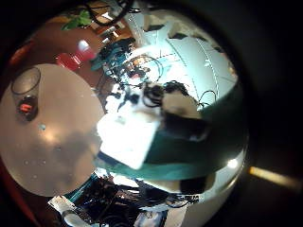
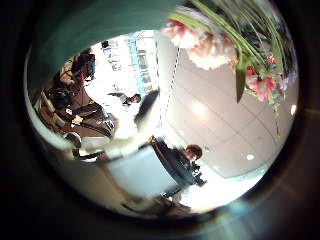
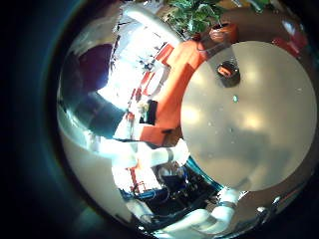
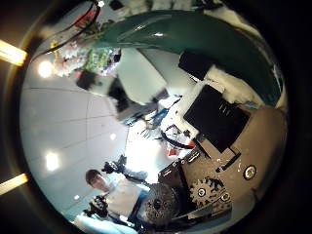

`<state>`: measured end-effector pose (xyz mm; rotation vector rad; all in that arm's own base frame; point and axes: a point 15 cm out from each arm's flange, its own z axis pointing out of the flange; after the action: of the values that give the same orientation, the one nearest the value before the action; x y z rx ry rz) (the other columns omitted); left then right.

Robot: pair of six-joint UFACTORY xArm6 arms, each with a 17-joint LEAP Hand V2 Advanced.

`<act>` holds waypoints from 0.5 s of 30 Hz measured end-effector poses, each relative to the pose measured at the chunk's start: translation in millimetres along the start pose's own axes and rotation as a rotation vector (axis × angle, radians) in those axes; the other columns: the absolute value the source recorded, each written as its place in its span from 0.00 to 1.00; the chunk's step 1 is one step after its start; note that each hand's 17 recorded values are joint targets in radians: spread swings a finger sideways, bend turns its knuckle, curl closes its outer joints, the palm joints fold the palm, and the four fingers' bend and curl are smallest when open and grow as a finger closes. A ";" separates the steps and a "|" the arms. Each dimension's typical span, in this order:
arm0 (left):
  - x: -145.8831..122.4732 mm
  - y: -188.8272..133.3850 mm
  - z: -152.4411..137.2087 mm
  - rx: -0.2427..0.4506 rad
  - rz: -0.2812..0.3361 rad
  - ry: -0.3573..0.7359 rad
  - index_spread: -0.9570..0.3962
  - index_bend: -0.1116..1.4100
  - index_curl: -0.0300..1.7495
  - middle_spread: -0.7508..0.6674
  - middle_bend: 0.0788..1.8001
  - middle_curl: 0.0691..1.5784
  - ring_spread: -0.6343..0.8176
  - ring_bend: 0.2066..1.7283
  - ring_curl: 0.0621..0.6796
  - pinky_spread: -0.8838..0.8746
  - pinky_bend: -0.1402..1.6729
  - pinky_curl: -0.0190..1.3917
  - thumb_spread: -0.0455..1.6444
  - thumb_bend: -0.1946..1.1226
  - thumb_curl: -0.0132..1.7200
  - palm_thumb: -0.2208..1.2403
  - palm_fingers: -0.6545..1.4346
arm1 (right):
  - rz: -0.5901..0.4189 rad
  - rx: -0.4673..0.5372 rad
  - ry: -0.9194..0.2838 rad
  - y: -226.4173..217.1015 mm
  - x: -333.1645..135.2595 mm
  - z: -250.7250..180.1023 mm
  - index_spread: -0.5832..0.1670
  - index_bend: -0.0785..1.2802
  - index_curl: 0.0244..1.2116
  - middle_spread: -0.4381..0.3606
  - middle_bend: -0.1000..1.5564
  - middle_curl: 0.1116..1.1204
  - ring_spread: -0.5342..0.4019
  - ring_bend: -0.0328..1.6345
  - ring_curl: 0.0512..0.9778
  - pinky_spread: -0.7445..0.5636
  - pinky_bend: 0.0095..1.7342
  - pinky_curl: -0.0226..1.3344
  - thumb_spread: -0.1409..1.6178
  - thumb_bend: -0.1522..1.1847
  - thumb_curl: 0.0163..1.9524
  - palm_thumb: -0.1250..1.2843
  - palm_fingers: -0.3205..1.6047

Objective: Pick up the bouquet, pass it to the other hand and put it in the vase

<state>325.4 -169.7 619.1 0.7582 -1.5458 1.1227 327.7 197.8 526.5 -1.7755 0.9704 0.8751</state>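
Note:
The bouquet's flowers [image 2: 215, 45] fill one side of the left thumb side palm view, close to the palm. Its wrapped stems [image 1: 204, 142] run as a broad band across the left little finger side palm view, where a hand [image 1: 163, 102] sits against them. My left hand's fingers [image 2: 140, 150] curl by the stems. In the right thumb side palm view the stems [image 4: 185, 34] pass close over my right hand's fingers [image 4: 219, 112], with the flowers [image 4: 83, 58] at their end. The vase [image 1: 26, 95] stands upright on the round table [image 1: 66, 151]; it also shows in the right little finger side palm view [image 3: 227, 72].
A potted plant [image 3: 204, 15] stands beyond the round table's [image 3: 254, 119] far edge. The other arm [image 3: 130, 154] reaches in beside the table. Both hands are held well above the tabletop, away from the vase.

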 end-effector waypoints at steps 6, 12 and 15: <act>3.5 -10.1 -3.9 0.048 0.000 0.053 0.47 0.35 0.34 0.30 0.50 0.43 0.18 0.65 0.67 0.32 0.62 0.42 0.60 0.28 0.29 0.74 0.94 | 0.016 0.038 0.022 -6.1 6.7 -9.3 0.49 0.96 0.72 0.39 0.91 0.67 0.36 0.88 0.77 0.42 0.67 0.80 0.60 0.09 0.60 0.84 0.75; 10.6 -15.2 -6.6 0.092 0.043 0.058 0.35 0.52 0.45 0.23 0.61 0.50 0.15 0.77 0.78 0.26 0.72 0.52 0.61 0.29 0.34 0.81 0.87 | 0.082 0.064 0.012 -0.2 29.2 -14.2 0.46 0.86 0.69 0.38 0.86 0.64 0.35 0.85 0.73 0.39 0.67 0.75 0.62 0.08 0.53 0.71 0.70; 17.9 -19.4 -12.0 0.128 0.070 0.060 0.31 0.56 0.50 0.22 0.64 0.52 0.15 0.80 0.81 0.24 0.73 0.56 0.62 0.29 0.36 0.83 0.85 | 0.153 0.089 -0.009 10.4 52.7 -16.7 0.42 0.73 0.67 0.37 0.79 0.61 0.35 0.83 0.70 0.33 0.65 0.70 0.63 0.09 0.49 0.67 0.63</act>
<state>342.3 -164.2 642.0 0.7536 -1.4706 1.2945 344.2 166.5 482.9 -1.6370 1.1338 0.9200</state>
